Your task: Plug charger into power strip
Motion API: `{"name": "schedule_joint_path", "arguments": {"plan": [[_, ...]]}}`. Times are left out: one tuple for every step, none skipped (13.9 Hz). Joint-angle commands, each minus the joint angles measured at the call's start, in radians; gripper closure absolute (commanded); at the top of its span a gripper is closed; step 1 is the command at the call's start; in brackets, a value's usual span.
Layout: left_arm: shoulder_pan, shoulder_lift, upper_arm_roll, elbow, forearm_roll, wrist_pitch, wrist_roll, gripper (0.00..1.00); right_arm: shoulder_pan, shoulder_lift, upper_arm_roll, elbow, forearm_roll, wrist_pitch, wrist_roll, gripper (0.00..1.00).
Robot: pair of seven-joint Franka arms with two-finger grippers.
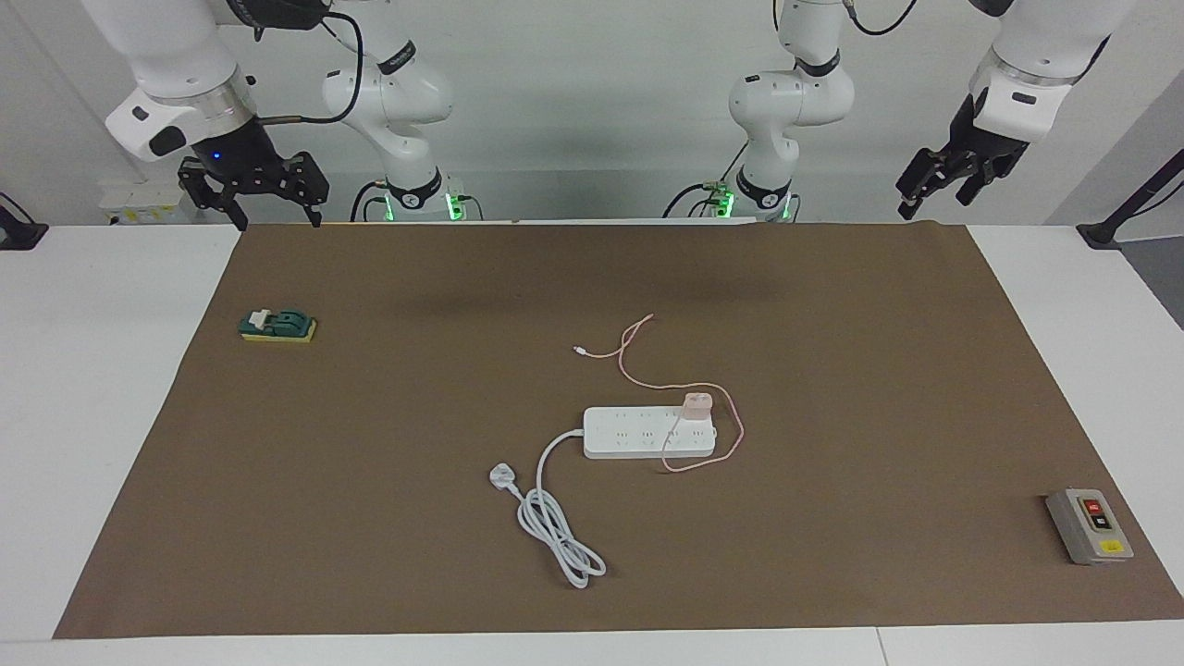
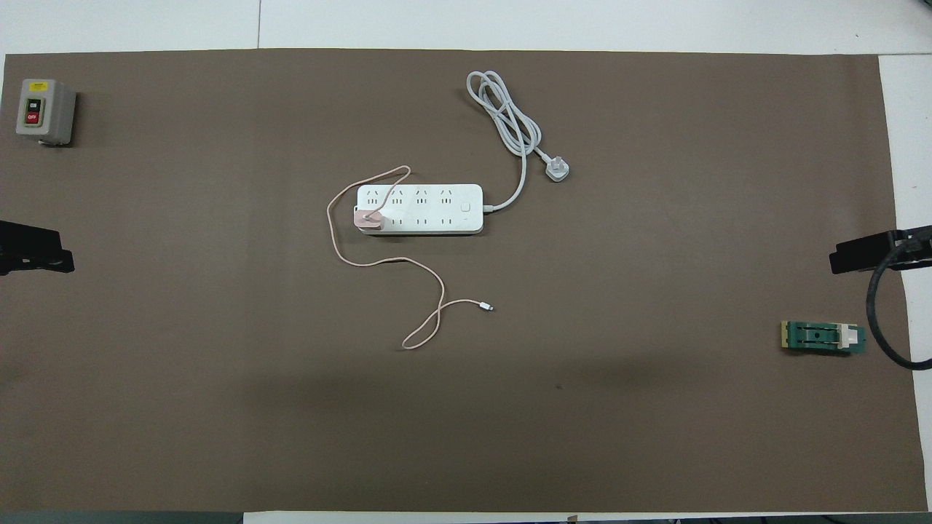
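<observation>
Apparently the plugging is done: the charger (image 1: 696, 403) stands upright on the power strip (image 1: 647, 432) at the strip's end toward the left arm's side, in the row nearer the robots, with the strip lying near the middle of the brown mat (image 1: 370, 518). Whether the prongs are pushed fully home cannot be read from these views, so a sound finish would be to leave it alone and keep both arms clear of the pink cable (image 1: 731, 435), which loops off the strip's end and trails toward the robots. The left gripper (image 1: 934, 185) hangs raised by the middle of the mat's edge on its own side, fingers spread and empty. The right gripper (image 1: 252, 190) waits by the middle of the mat's opposite edge, jaws apart, holding nothing. Around the strip, its thick white cord (image 1: 555, 518) coils toward the edge away from the robots and ends in a white plug (image 1: 500, 477). A green block (image 1: 277, 326) sits near the right arm's edge, and a grey switch box (image 1: 1089, 525) near the corner at the left arm's end, both well apart from the strip; nothing blocks it.
</observation>
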Motion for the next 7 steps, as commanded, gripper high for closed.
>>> {"name": "schedule_joint_path", "arguments": {"plan": [[-0.046, 0.074, 0.037, 0.071, -0.003, -0.074, 0.018, 0.00, -0.006, -0.013, 0.005, -0.013, 0.014, -0.001, 0.009, 0.00], [-0.048, 0.103, 0.040, 0.123, 0.002, -0.110, 0.018, 0.00, -0.006, -0.013, 0.005, -0.013, 0.014, -0.001, 0.009, 0.00], [-0.042, 0.106, 0.037, 0.130, -0.003, -0.113, 0.018, 0.00, -0.006, -0.013, 0.005, -0.013, 0.014, -0.001, 0.009, 0.00], [-0.037, 0.102, 0.037, 0.116, -0.006, -0.112, 0.019, 0.00, -0.006, -0.013, 0.005, -0.013, 0.014, -0.001, 0.009, 0.00], [-0.037, 0.099, 0.038, 0.104, -0.007, -0.104, 0.018, 0.00, -0.005, -0.013, 0.005, -0.013, 0.014, -0.001, 0.009, 0.00], [-0.037, 0.102, 0.038, 0.104, -0.007, -0.099, 0.004, 0.00, -0.005, -0.013, 0.005, -0.013, 0.013, -0.001, 0.010, 0.00], [-0.040, 0.105, 0.034, 0.102, -0.007, -0.090, 0.008, 0.00, -0.005, -0.013, 0.005, -0.013, 0.013, -0.001, 0.009, 0.00]]}}
